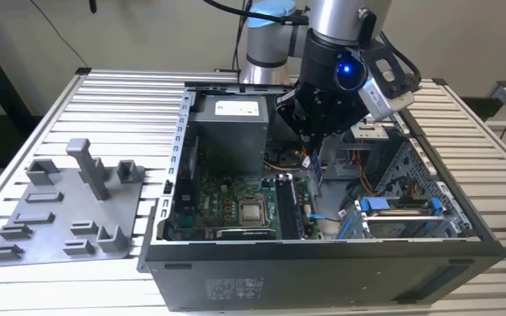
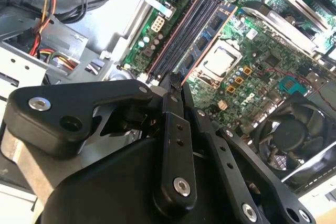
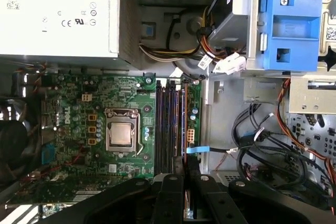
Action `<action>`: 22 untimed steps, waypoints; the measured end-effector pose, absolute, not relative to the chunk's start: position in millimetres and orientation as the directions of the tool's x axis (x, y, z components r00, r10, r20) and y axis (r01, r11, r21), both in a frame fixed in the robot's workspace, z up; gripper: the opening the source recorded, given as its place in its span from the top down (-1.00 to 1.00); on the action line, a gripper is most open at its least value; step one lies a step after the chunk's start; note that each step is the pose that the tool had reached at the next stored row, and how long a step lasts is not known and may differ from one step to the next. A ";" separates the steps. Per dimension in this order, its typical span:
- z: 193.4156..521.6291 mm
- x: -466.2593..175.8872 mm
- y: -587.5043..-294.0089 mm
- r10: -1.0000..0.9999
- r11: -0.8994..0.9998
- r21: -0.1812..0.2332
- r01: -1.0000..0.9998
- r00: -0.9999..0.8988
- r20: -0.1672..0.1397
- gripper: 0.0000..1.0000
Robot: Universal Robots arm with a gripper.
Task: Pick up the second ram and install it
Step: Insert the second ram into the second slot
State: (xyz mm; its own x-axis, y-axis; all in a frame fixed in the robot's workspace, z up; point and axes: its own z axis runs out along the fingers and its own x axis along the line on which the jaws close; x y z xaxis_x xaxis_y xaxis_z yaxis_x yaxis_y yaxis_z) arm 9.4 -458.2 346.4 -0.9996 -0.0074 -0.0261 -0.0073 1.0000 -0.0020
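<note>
My gripper [image 1: 319, 137] hangs over the open computer case, above the motherboard [image 1: 226, 197]. Its fingers are shut on the second ram [image 1: 321, 164], a thin dark stick held on edge. In the second wrist view the ram [image 2: 210, 40] runs out from the fingertips [image 2: 173, 85] as a bluish strip with small chips and an orange edge. In the first wrist view the ram [image 3: 184, 124] is a narrow orange line leading into the gripper [image 3: 185, 182]. It lies parallel to the long black slots [image 3: 167, 124] and a little above them, beside the processor socket [image 3: 121, 135].
A grey power supply [image 1: 231, 125] fills the case's far corner. A blue drive bracket [image 1: 394, 205] and loose cables [image 3: 262, 145] sit on the exterior view's right. A black fan [image 2: 289, 129] lies beyond the socket. A grey fixture plate [image 1: 68, 210] with blocks rests outside the case.
</note>
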 end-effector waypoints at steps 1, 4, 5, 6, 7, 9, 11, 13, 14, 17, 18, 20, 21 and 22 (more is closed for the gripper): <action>346.3 9.4 -458.2 -0.007 1.000 -0.002 -0.007 -1.000 -0.026 0.72; 346.3 9.4 -458.1 -0.007 1.000 -0.003 -0.007 -1.000 -0.026 0.72; 346.3 9.4 -458.1 -0.007 1.000 -0.005 -0.007 -1.000 -0.026 0.72; 346.1 9.4 -458.2 -0.007 1.000 -0.006 -0.007 -1.000 -0.026 0.72; 345.1 9.4 -458.2 -0.007 1.000 -0.007 -0.007 -1.000 -0.026 0.72; 341.7 9.4 -457.9 -0.005 1.000 -0.010 -0.005 -1.000 -0.026 0.72; 338.7 9.4 -457.8 -0.005 1.000 -0.010 -0.005 -1.000 -0.026 0.72; 336.3 9.4 -457.8 -0.005 1.000 -0.011 -0.004 -1.000 -0.026 0.72; 334.9 9.4 -457.9 -0.004 1.000 -0.012 -0.004 -1.000 -0.026 0.72; 333.7 9.4 -457.8 -0.004 1.000 -0.012 -0.004 -1.000 -0.026 0.72; 333.8 9.4 -457.8 -0.004 1.000 -0.012 -0.004 -1.000 -0.026 0.72; 333.6 9.4 -457.8 -0.004 1.000 -0.012 -0.004 -1.000 -0.026 0.72; 333.6 9.4 -457.8 -0.004 1.000 -0.012 -0.004 -1.000 -0.026 0.72; 333.6 9.4 -457.8 -0.004 1.000 -0.012 -0.004 -1.000 -0.026 0.72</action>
